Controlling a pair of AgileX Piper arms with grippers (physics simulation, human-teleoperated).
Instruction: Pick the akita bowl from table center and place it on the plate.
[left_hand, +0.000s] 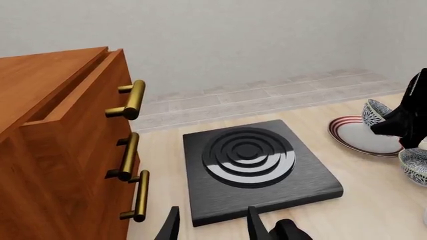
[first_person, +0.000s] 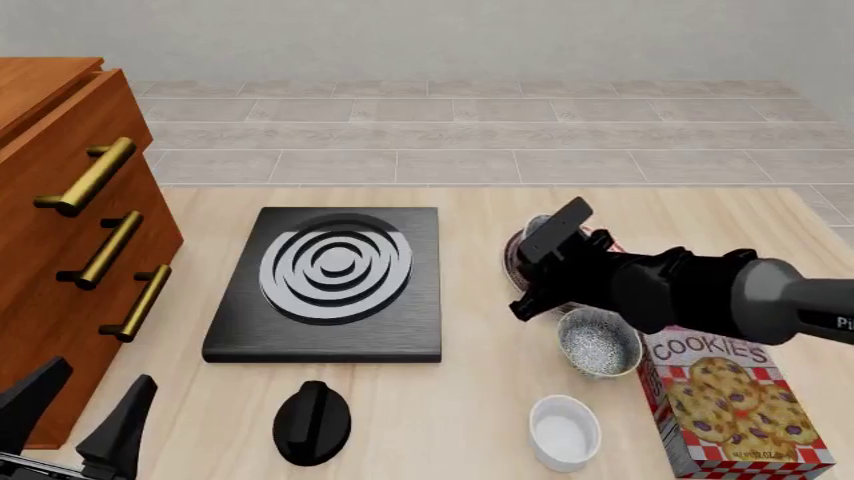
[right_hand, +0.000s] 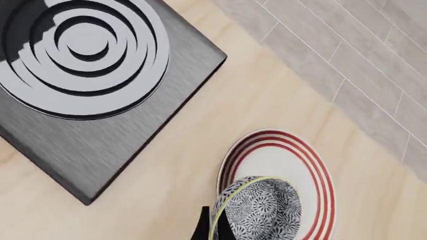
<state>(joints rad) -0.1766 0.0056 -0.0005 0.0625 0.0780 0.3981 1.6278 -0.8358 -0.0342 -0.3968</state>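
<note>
I'm holding the akita bowl (right_hand: 257, 210) by its rim, right gripper (right_hand: 210, 227) clamped on it, hovering over the red-ringed plate (right_hand: 313, 170) for a centred drop. Left gripper (first_person: 80, 415) is idling near-left, fingers apart, clear of the work.

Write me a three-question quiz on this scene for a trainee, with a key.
1. True or false: the akita bowl is over the plate.
2. Pick one. The left gripper is: A) open, holding nothing; B) shut on a bowl; C) out of every view.
3. Fill in: the box near the table's right edge is labelled ____.

Key: 1 true; 2 A; 3 COOKIES.
</note>
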